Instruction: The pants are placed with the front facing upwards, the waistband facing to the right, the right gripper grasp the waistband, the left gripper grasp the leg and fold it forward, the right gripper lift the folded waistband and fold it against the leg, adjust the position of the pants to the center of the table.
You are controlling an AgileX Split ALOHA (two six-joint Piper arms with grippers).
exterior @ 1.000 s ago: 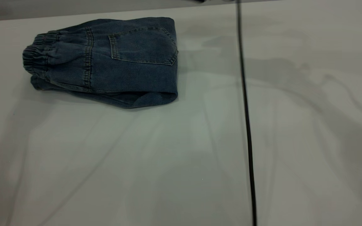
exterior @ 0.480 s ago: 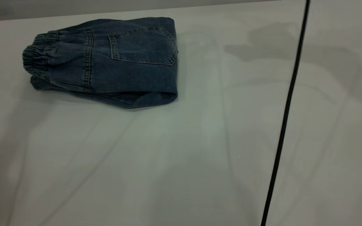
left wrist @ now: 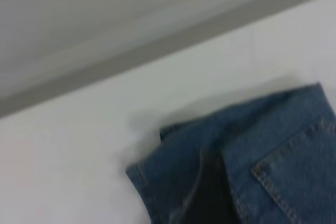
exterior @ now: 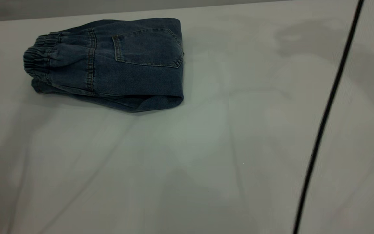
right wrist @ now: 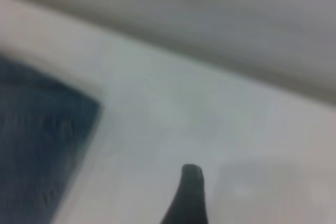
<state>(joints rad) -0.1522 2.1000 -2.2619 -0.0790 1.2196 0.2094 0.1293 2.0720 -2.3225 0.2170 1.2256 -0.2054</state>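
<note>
Right pincer [right wrist: 190,195]: only one dark fingertip shows, above bare tabletop [exterior: 206,146] just beside the pants [exterior: 109,61]; touching nothing; how far it is spread cannot be told. Left pincer [left wrist: 210,192]: a dark blurred shape over the pants; spread cannot be told either. The pants lie folded, back pocket [exterior: 148,47] upward, waistband [exterior: 39,53] at the end away from the black cable [exterior: 326,113], which hangs well apart from them.

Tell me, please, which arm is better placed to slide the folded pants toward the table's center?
Left, probably: the pants lie on the left of the table, with the left gripper right over them; the right gripper is over bare tabletop beside them.
</note>
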